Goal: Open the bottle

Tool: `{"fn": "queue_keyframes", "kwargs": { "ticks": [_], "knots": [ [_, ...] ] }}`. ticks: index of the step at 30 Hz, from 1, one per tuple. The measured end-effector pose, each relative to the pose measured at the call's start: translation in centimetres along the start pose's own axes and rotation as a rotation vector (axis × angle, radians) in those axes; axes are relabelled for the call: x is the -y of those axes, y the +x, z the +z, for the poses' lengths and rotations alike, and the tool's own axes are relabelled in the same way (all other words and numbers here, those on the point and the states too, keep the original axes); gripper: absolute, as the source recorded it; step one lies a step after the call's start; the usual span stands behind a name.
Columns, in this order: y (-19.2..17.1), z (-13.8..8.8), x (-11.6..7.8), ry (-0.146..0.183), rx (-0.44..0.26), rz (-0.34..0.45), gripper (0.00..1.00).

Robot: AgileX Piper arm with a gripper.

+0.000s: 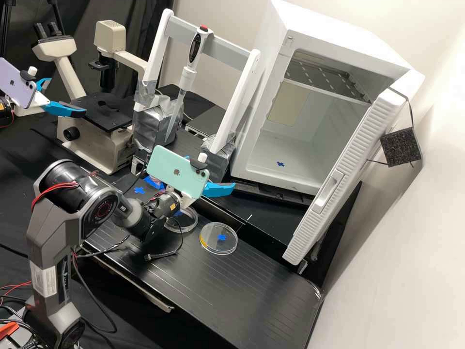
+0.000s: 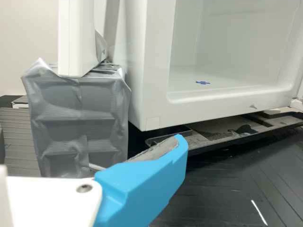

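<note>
You've got room into the white cabinet (image 1: pixel 334 26) through its open front. Swung-out door (image 1: pixel 351 152) blocks one side, taped stand foot (image 1: pixel 219 157) the other. Watch the petri dishes (image 1: pixel 218 238) on the bench (image 1: pixel 271 295).

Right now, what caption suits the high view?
Robot arm over a black bench, with clear dishes and an open cabinet.

From where I stand, the bench (image 1: pixel 261 291) is black, ruled with thin pale lines. The claw (image 1: pixel 219 189) is white with bright blue fingers, 1 showing a grey pad (image 2: pixel 161 149). Mint green for the phone (image 1: pixel 167 167), dark grey for the arm (image 1: pixel 53 237), silver-grey for the tape (image 1: pixel 157 121), cream for the microscope (image 1: pixel 111 36), and the cabinet (image 1: pixel 339 29) white, its door (image 1: pixel 365 140) ribbed
</note>
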Motion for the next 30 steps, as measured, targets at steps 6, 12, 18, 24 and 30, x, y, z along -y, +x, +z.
{"fn": "queue_keyframes", "kwargs": {
  "ticks": [6,12,18,24,30],
  "knots": [
    [0.0,0.0,0.0,0.0,0.0,0.0,1.0],
    [-0.7,0.0,0.0,0.0,-0.001,0.001,1.0],
    [-3.8,-0.2,-1.2,-0.003,-0.033,0.045,1.0],
    [-7.7,-1.6,-1.9,0.032,-0.16,0.095,1.0],
    [-11.1,-2.5,-1.1,0.03,-0.258,0.065,1.0]
  ]
}}
